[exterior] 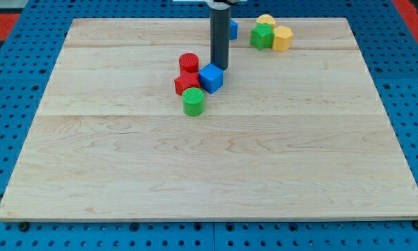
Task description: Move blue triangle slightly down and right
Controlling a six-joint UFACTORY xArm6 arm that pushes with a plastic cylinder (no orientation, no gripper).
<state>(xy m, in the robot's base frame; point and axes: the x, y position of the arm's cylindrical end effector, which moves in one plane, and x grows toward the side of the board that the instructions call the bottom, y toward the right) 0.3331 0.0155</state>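
A blue block (233, 28), mostly hidden behind the rod, sits near the view's top edge; its shape cannot be made out. My tip (219, 67) rests on the board well below it, touching or almost touching the top right of a blue cube (210, 77). The dark rod rises straight up from the tip and covers the left part of the upper blue block.
A red cylinder (189, 63), a red block (185, 84) and a green cylinder (193, 102) cluster left of and below the blue cube. A green block (262, 36) and two yellow blocks (266, 21) (283, 38) sit at the top right. The wooden board (209, 167) lies on a blue pegboard.
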